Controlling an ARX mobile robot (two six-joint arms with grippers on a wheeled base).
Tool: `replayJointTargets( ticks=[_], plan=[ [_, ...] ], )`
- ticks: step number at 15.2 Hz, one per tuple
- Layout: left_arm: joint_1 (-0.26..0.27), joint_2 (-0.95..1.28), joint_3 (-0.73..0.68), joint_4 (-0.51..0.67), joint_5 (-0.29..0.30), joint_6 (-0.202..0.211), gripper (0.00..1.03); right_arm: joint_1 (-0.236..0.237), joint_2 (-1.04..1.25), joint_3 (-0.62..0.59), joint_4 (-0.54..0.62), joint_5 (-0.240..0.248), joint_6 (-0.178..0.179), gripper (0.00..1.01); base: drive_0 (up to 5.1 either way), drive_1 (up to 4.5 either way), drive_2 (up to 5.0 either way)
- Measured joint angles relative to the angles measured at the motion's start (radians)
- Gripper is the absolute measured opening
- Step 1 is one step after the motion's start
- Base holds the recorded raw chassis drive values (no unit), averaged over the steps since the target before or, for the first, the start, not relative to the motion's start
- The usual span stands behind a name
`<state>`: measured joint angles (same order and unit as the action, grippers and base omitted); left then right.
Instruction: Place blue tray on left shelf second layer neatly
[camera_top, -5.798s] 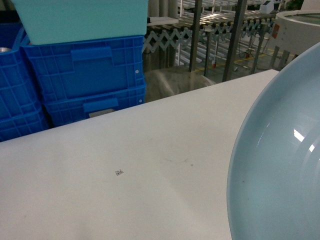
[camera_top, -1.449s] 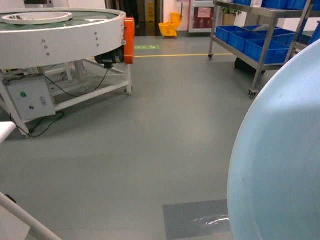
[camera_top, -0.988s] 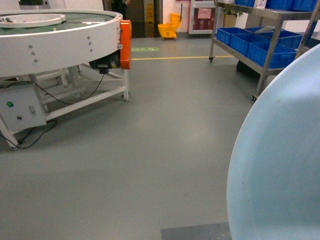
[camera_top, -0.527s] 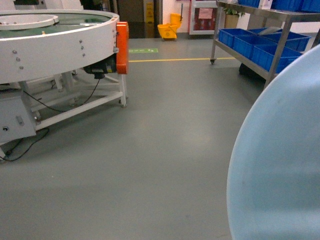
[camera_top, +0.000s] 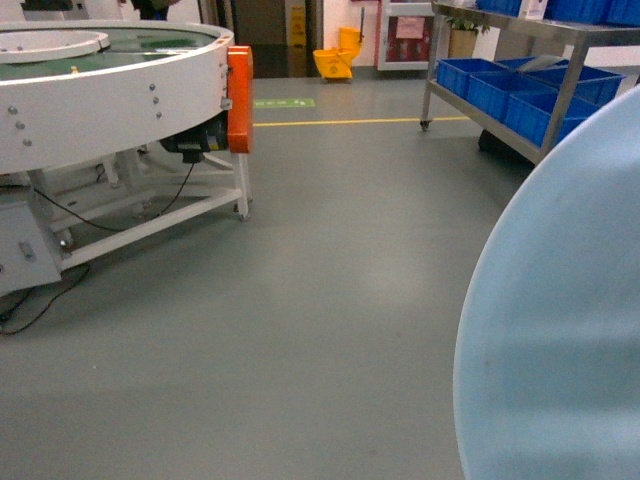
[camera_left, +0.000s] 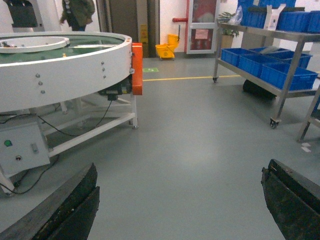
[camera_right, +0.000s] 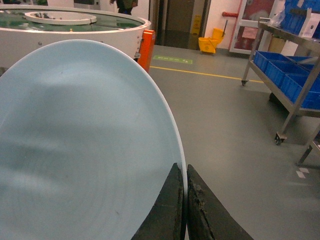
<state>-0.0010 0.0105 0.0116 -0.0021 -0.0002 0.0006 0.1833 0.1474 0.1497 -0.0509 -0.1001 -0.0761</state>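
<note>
The blue tray (camera_right: 85, 150) is pinched at its rim by the right gripper (camera_right: 185, 200), jaws closed tight on the edge. The left gripper (camera_left: 180, 200) is held wide apart, empty. Beyond the tray, the steel shelf (camera_top: 520, 60) with blue crates (camera_top: 500, 85) is seen. With so thin an edge grip, the tray could be tilted or dropped during travel

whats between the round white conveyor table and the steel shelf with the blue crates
Only bare grey floor, crossed far back by a yellow line. The head view shows it between the round white conveyor table and the steel shelf.
</note>
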Motion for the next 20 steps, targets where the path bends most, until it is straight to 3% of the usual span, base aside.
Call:
replayJointTargets(
  ticks=[9, 20],
  plan=[
    [0.000, 0.000, 0.000, -0.003, -0.001, 0.000, 0.98, 0.000, 0.001, -0.001, -0.005, 0.000, 0.000, 0.02, -0.2, 4.10, -4.5],
    [0.001, 0.000, 0.000, -0.002, -0.002, 0.000, 0.98, 0.000, 0.007, -0.002, -0.008, 0.000, 0.000, 0.02, -1.9, 2.40, -6.2]
  ],
)
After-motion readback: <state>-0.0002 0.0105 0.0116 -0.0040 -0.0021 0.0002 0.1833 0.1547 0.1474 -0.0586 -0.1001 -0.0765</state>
